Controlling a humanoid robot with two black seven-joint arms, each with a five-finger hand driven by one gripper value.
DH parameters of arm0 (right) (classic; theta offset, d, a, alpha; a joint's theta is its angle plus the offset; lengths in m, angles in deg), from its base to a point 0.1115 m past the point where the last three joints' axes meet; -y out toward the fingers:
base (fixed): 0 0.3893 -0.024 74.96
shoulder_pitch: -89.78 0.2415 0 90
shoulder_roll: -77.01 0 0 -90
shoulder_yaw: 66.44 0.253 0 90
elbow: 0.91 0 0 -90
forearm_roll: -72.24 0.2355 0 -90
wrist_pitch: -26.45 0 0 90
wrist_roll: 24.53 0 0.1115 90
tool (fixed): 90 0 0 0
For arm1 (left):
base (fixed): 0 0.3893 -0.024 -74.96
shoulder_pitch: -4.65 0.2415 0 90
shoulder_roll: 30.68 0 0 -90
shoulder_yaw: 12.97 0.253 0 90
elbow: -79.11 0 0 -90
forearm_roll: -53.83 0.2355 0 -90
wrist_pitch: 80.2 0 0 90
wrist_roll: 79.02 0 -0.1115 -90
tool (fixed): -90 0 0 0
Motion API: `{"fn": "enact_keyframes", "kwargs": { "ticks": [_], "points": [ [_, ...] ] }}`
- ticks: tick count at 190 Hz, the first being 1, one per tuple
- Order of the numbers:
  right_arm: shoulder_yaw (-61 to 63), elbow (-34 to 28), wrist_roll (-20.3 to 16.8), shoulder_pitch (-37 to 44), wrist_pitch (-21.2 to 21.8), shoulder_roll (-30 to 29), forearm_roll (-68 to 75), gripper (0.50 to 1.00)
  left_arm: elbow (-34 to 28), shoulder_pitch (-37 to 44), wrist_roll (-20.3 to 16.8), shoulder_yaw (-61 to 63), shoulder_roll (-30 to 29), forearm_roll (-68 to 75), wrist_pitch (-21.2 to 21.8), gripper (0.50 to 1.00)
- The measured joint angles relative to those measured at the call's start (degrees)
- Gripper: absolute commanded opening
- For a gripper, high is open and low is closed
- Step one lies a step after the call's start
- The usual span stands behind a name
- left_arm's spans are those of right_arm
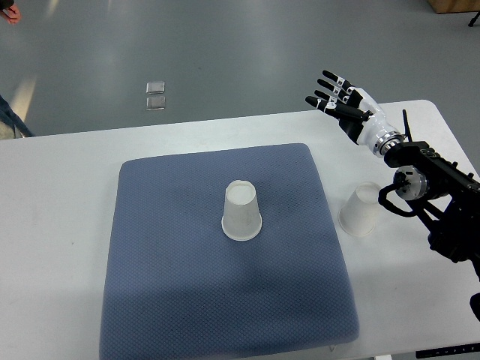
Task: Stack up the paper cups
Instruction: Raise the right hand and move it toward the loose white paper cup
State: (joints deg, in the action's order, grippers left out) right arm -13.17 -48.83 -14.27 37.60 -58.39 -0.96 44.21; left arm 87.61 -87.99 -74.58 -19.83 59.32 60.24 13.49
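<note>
I am looking down at my right hand (339, 100), and it is hanging up high over the far right part of the white table (60, 225). Its black fingers (328, 78) are spreading out wide and loose, and they are holding nothing and touching nothing. The arm is coming in from the right edge and bending over the table's right side. I am not seeing my left hand anywhere. One paper cup (241, 211) is sitting upside down near the middle of the blue mat (187, 300), with its wide rim down on the cloth. A second paper cup (361, 210) is sitting on the bare table just beside the mat's right edge, also bottom up and leaning a little, and it is close under my arm but I cannot tell if they are touching. The hand is staying well apart from both cups right now. The mat is giving lots of open room all around the middle cup. The strip of table between the mat and the right edge is narrow, and the second cup and my arm are filling much of it. Beyond the far edge of the table the gray floor (225, 52) is showing.
</note>
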Motion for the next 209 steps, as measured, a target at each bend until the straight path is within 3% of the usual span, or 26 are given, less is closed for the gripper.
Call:
{"fn": "enact_keyframes", "kwargs": {
  "ticks": [209],
  "points": [
    [0.25, 0.54, 0.0, 0.91, -0.08, 0.69, 0.16, 0.924, -0.51, 0.0, -0.3, -0.07, 0.0, 0.01, 0.0, 1.0]
  ]
}}
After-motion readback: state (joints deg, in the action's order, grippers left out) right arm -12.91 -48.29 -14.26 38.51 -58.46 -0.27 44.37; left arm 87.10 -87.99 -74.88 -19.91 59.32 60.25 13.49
